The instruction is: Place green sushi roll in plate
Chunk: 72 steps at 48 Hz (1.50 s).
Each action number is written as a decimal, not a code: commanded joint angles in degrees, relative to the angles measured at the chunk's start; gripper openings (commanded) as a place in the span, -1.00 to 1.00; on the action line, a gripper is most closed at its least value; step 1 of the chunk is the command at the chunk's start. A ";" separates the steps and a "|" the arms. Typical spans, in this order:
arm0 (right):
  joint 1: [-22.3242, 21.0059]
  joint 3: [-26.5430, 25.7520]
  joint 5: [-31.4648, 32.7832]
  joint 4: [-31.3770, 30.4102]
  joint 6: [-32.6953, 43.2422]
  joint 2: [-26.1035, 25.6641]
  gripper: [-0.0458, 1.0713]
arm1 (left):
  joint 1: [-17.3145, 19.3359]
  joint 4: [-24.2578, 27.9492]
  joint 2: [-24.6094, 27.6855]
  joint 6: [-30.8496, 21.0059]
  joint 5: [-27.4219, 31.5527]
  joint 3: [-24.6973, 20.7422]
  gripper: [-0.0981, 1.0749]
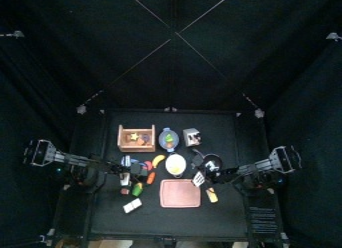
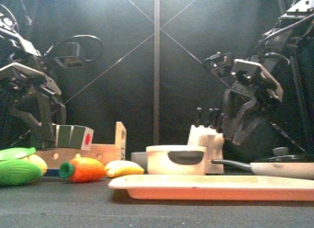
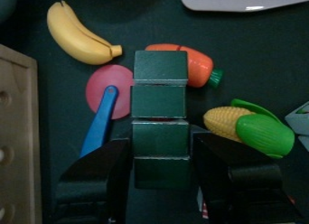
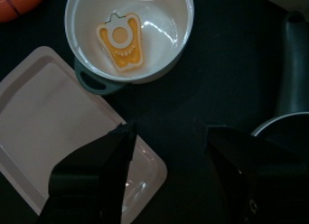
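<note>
- My left jaws [image 3: 161, 169] stand spread, one on each side of the green sushi roll [image 3: 161, 115]. From my wrist it reads as a row of dark green blocks held up above the worktop [image 3: 72, 119]; the near end sits between the jaws.
- Crowded around the roll: an orange carrot-like toy [image 3: 193, 63] lies on the worktop below its far end, a pink disc with a blue handle [image 3: 107, 92] lies below the roll too, and a corn cob [image 3: 232, 121] with a green vegetable [image 3: 266, 135] sits just beside my one jaw. A banana [image 3: 75, 33] lies further off, and the wooden box [image 3: 22, 128] borders the scene.
- My right jaws [image 4: 169, 169] are also spread and hold nothing, hanging above the corner of the pink plate [image 4: 54, 110], beside a white bowl with a yellow toy inside [image 4: 126, 38].
- From above, the plate [image 1: 179, 194] lies at the front of the worktop, between both arms and near the roll's cluster.
- Risks, as I judge them: the roll looks segmented, so a pinch at one end may let it bend and slip. Carrying it could also nudge the corn, and my right arm hanging over the plate could block the drop.
</note>
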 commanded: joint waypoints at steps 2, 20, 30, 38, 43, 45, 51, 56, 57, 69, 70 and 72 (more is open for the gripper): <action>0.00 -0.26 -0.09 0.00 0.00 -1.67 0.65 | -0.53 0.00 -0.26 -0.18 -3.16 -1.49 0.45; 0.35 0.18 0.09 0.88 -0.35 -4.22 0.65 | -2.11 -13.71 3.08 -0.53 -9.40 -6.86 0.45; 0.44 0.79 0.26 1.41 -0.26 -5.89 0.65 | -3.34 -26.02 8.35 -0.53 -9.14 -12.22 0.45; 0.62 2.11 0.70 1.58 -0.09 -8.35 0.65 | -4.66 -32.70 13.01 -0.62 -9.05 -17.93 0.45; 0.70 3.16 0.70 2.72 -0.26 -10.37 0.65 | -5.27 -36.30 15.21 -0.79 -8.61 -22.32 0.45; 0.79 3.69 0.79 3.34 -0.44 -11.34 0.65 | -5.36 -38.06 15.73 -0.70 -7.91 -23.99 0.45; 0.97 5.62 0.70 4.39 -0.53 -14.59 0.65 | -5.27 -42.10 17.58 -0.79 -5.36 -28.39 0.45; 1.05 7.29 0.53 4.75 -0.53 -17.23 0.65 | -4.75 -44.03 19.07 -0.79 -3.87 -30.85 0.45; 1.14 7.65 0.53 5.01 -0.53 -18.02 0.65 | -4.48 -44.47 19.25 -0.88 -3.78 -31.11 0.45; 2.37 9.84 0.44 5.71 -0.44 -23.47 0.65 | -1.58 -54.32 22.76 -1.23 -4.66 -33.75 0.37; 2.46 9.93 0.44 5.98 -0.44 -23.82 0.65 | -1.49 -54.67 22.94 -1.23 -4.66 -33.84 0.37; 2.64 10.02 0.44 6.15 -0.26 -24.17 0.65 | -1.49 -55.11 23.20 -1.23 -4.57 -33.93 0.35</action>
